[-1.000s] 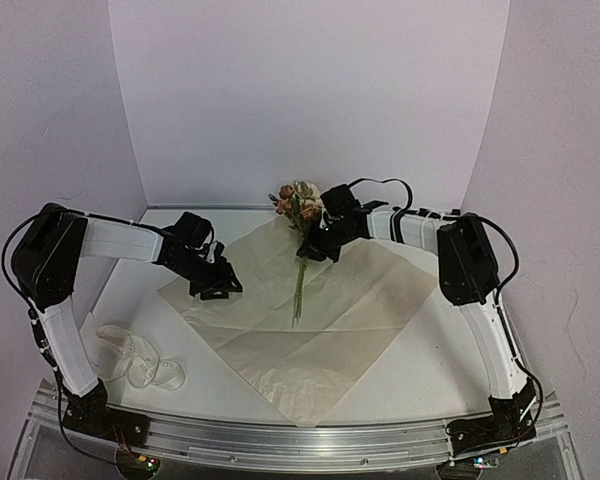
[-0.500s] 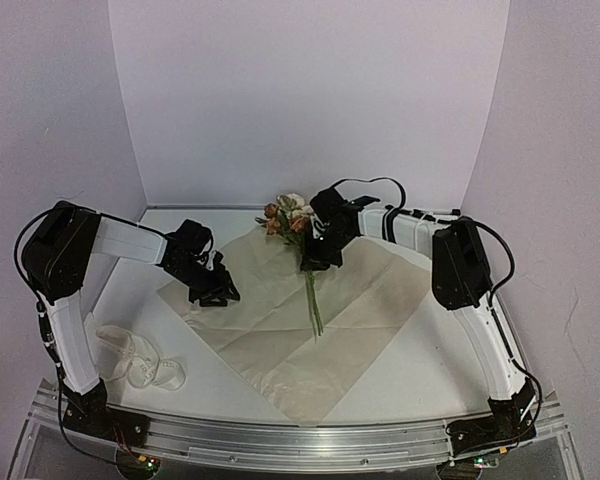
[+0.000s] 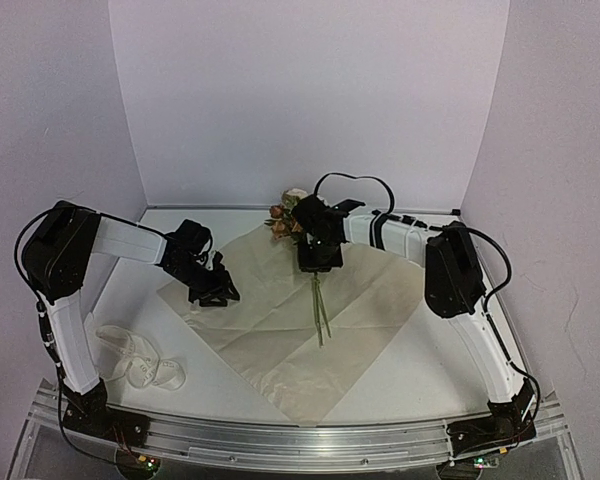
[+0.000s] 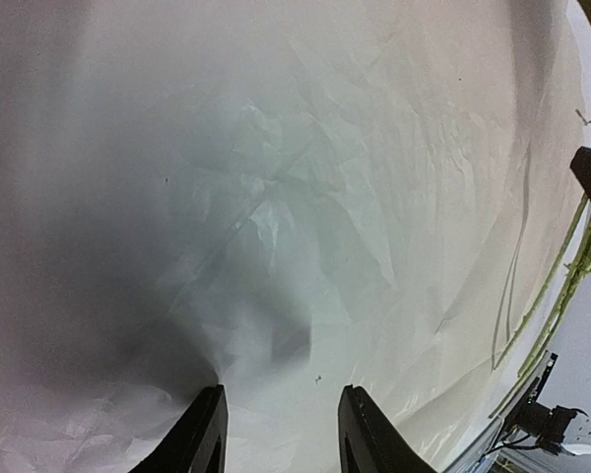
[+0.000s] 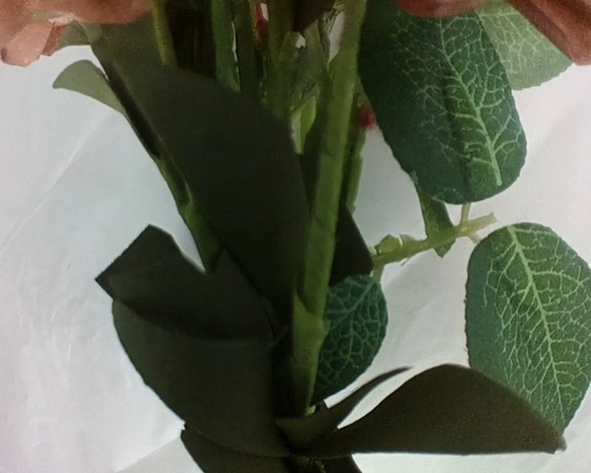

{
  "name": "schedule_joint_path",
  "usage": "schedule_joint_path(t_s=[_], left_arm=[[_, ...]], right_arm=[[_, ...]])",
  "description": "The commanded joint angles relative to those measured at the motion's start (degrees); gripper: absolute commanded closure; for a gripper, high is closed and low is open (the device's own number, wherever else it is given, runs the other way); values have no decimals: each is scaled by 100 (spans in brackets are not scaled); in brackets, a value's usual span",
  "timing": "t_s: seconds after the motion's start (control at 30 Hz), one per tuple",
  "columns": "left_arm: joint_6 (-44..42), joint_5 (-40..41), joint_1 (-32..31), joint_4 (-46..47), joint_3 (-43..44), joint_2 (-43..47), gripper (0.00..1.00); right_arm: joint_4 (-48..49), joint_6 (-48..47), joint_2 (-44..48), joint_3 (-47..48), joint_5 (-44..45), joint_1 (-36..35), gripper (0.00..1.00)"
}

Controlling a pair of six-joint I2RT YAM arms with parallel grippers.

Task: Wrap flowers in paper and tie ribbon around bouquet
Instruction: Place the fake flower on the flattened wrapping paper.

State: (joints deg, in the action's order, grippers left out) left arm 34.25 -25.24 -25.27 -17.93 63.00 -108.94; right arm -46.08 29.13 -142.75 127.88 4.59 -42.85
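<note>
From above, the right gripper [image 3: 318, 258] is closed on the small bunch of faded pink, rust and cream flowers [image 3: 290, 213]. It grips the thin green stems just below the heads, at the far corner of the large peach-tan sheet of kraft paper [image 3: 280, 335]. The stems trail toward the middle of the sheet. The left gripper [image 3: 212, 285] sits at the sheet's left corner. The long creamy-white satin ribbon [image 3: 140, 362] lies in loose loops on the white table [image 3: 430, 370], well apart from the paper.

The left wrist view shows the left gripper [image 4: 281, 434] with its jaws apart and nothing between them, right over creased paper [image 4: 276, 197]. The stems of the flowers [image 4: 561, 286] cross the right edge.

The right wrist view is filled by the flowers [image 5: 315, 246] – stems and veined leaves running down into the grip – with paper [image 5: 59, 246] behind. The gripper's own fingers do not show clearly here.

The step in hand looks like setting the flowers onto the paper – wrapping and tying are not yet begun. The next move calls for laying the bunch flat along the sheet's diagonal and letting go without dragging the paper. The left gripper is well placed to steady its corner.
</note>
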Motion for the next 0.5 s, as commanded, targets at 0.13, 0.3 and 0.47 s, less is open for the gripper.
schedule_joint_path(t_s=[0.13,0.3,0.47], left_arm=[[-156,58,49,-201,-63,-213,59],[-156,27,49,-201,-50,-212,60],[-161,34,49,-206,-36,-210,60]], right_arm=[[430,259,-524,886,889,-71,100],[579,422,-666,941,1051,-74,100],[651,479,-579,865,981,-81,71]])
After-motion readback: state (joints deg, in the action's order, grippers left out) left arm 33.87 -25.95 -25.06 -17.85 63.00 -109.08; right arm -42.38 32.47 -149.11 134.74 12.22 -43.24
